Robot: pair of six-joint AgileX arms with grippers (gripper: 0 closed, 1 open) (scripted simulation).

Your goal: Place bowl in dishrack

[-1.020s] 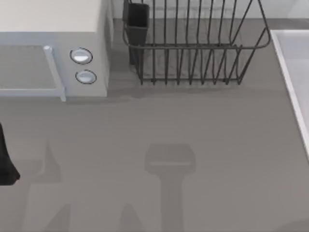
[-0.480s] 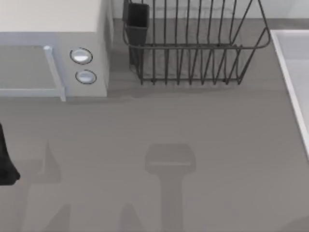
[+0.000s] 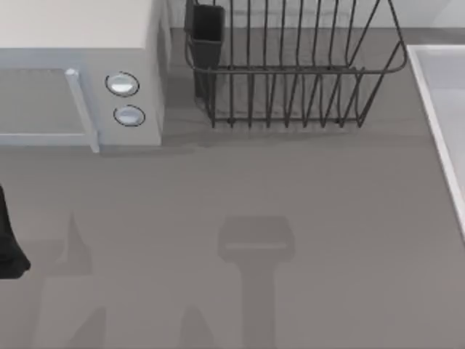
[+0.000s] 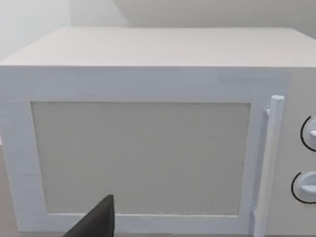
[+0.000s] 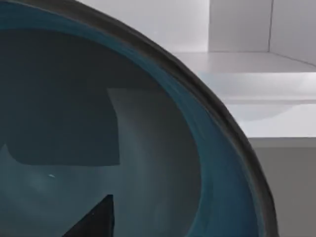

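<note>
Close in front of your right gripper (image 5: 94, 217), whose finger spread I could not tell, sat the bowl (image 5: 148, 148): blue, glazed, round, with a dark rim. It looked stiff, slick and breakable, so you were best pinching the rim wall. Your left arm (image 3: 9, 240) idled at the table's left edge, facing the white microwave (image 4: 148, 123). The wire dishrack (image 3: 290, 73) stood at the far side.

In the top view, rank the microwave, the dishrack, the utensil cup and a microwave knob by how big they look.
1. White box-shaped microwave and dark-grey wire dishrack: similar, both cut off by the frame, so unranked.
2. Dark rectangular utensil cup.
3. Round silver knob, smallest; the lower knob looks alike.
</note>
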